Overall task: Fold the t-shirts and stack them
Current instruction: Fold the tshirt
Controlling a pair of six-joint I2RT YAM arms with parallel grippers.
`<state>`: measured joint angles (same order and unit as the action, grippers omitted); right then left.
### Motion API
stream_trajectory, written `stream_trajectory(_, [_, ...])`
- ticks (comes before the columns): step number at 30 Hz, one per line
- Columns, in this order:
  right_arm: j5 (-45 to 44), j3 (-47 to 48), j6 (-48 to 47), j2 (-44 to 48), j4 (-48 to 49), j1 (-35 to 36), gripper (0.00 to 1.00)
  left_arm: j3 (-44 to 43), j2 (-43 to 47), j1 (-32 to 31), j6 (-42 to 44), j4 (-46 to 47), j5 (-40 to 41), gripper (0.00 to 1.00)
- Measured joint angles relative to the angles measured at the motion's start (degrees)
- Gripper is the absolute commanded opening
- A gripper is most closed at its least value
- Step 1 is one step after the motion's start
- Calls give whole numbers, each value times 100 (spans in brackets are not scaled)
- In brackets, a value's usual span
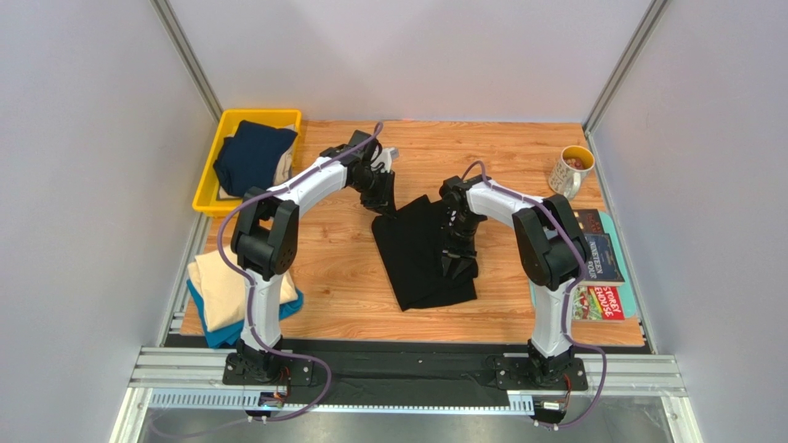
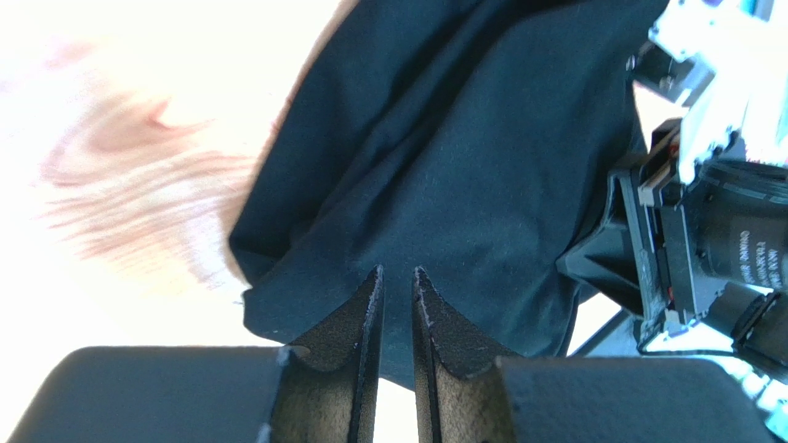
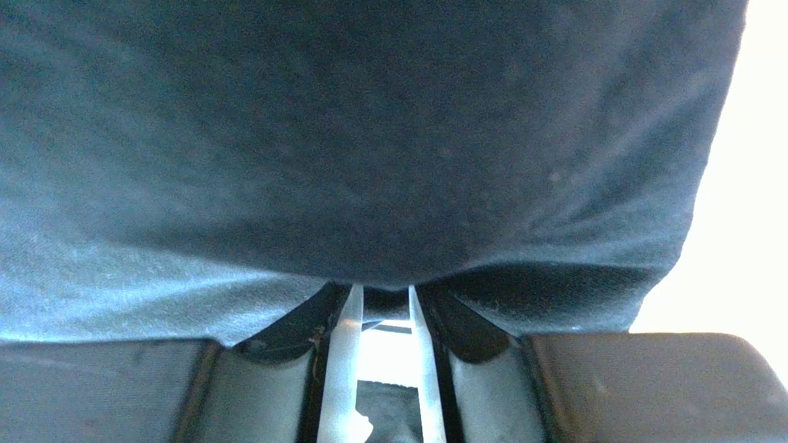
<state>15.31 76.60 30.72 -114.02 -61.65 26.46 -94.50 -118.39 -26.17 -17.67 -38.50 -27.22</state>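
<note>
Matte black t-shirt (image 1: 412, 268) rumpled on wood-grain desk (image 1: 342, 268). Beneath empty rough-faced left tool (image 2: 396, 272) and touching right tool (image 3: 384, 288), both clamped nearly closed.

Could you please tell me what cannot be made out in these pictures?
- Right wrist view: the black t-shirt drapes over the right fingers, hiding the table and whether they pinch the cloth.
- Left wrist view: the table is washed out by glare.
- Top view: the teal t-shirt lies mostly under the cream t-shirt; what the mug holds is too small to tell.
</note>
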Motion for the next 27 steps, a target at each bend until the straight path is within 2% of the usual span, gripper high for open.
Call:
stream_trajectory(6, [-50,654,-197,-505,-555,-61,30,236,-74,-197,57,-52,-61,22])
stream_trajectory(12, [-214,1432,-372,-975,-977,-280,30,990,-66,-490,127,-33,-81,21])
stream_trajectory(21, [-391,3154,-573,-1827,-1211,-811,30,1681,299,-549,122,83,-302,21])
stream_trajectory(24, [-374,3783,-625,-2170,-1325,-909,32,1764,387,-605,140,61,-317,21])
stream_trajectory(27, [-372,4507,-684,-2527,-1482,-957,38,1801,501,-715,157,-57,-315,23])
